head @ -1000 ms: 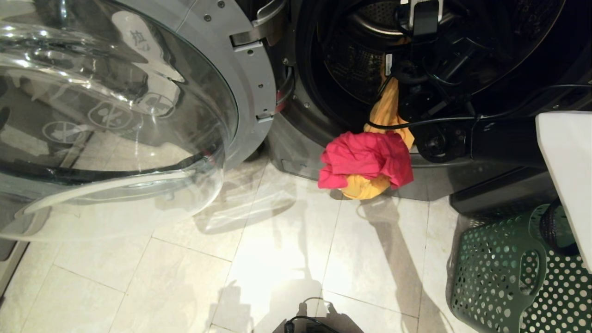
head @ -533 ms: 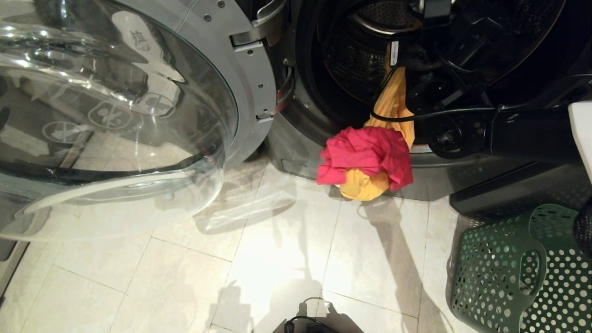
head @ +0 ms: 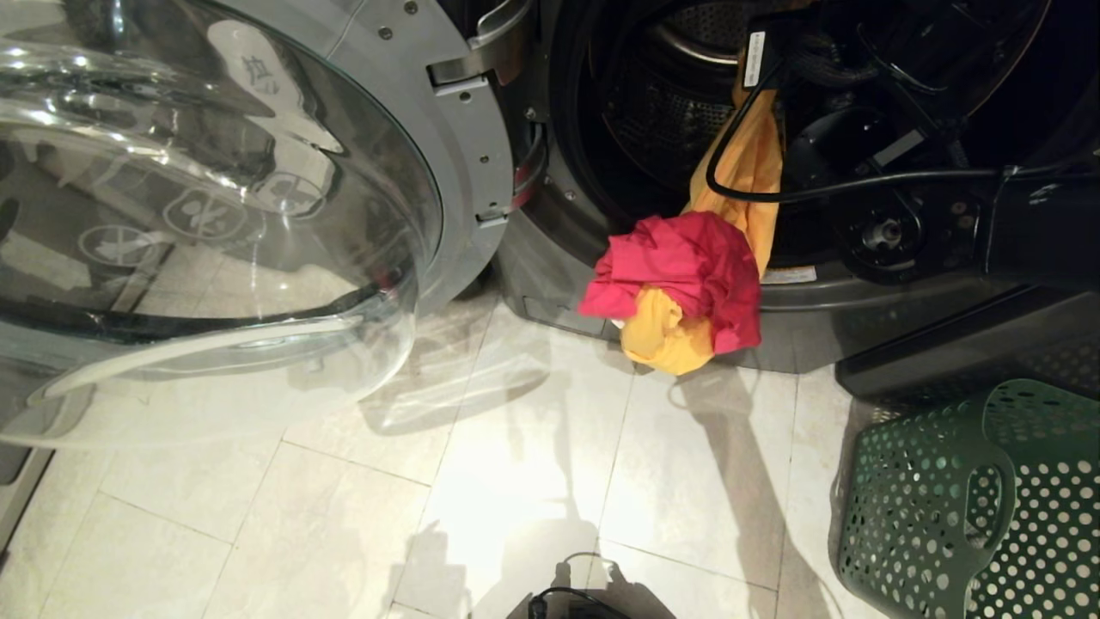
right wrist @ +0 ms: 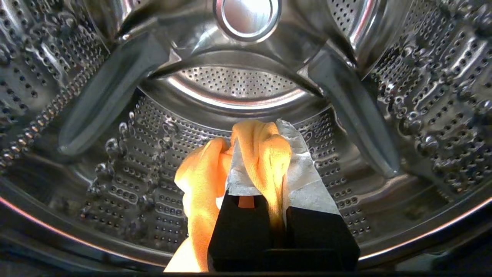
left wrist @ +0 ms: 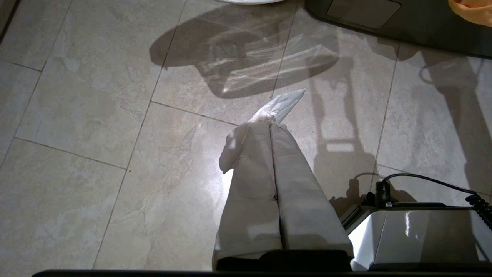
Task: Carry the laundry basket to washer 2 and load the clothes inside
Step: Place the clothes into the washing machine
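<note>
Inside washer 2 [right wrist: 246,84], right end effector [right wrist: 265,154] clamping orange garment [right wrist: 203,181].

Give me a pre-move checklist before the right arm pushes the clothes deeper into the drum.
1. Right gripper shut on orange garment: ok.
2. Washer door swung open: ok.
3. Drum ahead free of other laundry: ok.
4. Whole bundle past the door rim: not ok; red garment hangs outside the opening.
5. Red garment secured to the orange one: cannot tell.
6. Left gripper parked over the floor, shut: ok.
</note>
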Robot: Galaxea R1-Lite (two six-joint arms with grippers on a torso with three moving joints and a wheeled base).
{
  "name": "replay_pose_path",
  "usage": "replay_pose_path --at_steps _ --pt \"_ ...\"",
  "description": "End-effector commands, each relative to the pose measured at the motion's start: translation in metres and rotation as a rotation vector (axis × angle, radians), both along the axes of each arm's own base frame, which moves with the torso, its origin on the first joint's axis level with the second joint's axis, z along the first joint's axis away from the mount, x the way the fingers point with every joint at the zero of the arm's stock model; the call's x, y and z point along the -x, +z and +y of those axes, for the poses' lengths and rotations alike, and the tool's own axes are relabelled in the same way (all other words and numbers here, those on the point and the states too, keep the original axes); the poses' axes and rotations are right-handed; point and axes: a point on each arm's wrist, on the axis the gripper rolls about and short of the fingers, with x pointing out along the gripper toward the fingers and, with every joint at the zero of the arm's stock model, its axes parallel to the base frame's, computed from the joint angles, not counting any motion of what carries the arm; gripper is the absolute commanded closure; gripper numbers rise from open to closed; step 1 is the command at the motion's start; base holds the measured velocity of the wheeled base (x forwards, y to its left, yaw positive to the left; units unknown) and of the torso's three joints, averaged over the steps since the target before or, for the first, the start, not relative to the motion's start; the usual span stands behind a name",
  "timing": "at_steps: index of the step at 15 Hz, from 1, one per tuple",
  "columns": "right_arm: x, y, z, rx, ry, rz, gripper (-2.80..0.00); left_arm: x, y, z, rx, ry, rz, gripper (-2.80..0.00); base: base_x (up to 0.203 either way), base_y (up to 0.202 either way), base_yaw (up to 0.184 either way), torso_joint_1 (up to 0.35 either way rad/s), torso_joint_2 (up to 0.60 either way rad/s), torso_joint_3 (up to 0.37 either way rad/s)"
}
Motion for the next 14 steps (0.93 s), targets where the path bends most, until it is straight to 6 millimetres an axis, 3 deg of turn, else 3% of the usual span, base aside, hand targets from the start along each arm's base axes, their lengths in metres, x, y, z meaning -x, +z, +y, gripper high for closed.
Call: replay_pose_path --at_steps 1,8,14 --pt "0.015 0.009 -0.002 -0.005 0.010 -0.005 0.00 0.000 0.000 0.000 0.000 0.000 0.001 0.00 0.000 0.000 0.000 0.000 0.00 0.000" --pt "0.051 -0.003 -0.009 0.025 0.011 0.120 0.00 0.000 0.000 0.000 0.000 0.000 0.001 0.00 0.000 0.000 0.000 0.000 0.00 0.000" --pt "0.088 -0.023 -0.003 0.083 0.083 0.208 0.00 0.000 0.000 0.000 0.000 0.000 0.003 0.00 0.000 0.000 0.000 0.000 0.00 0.000"
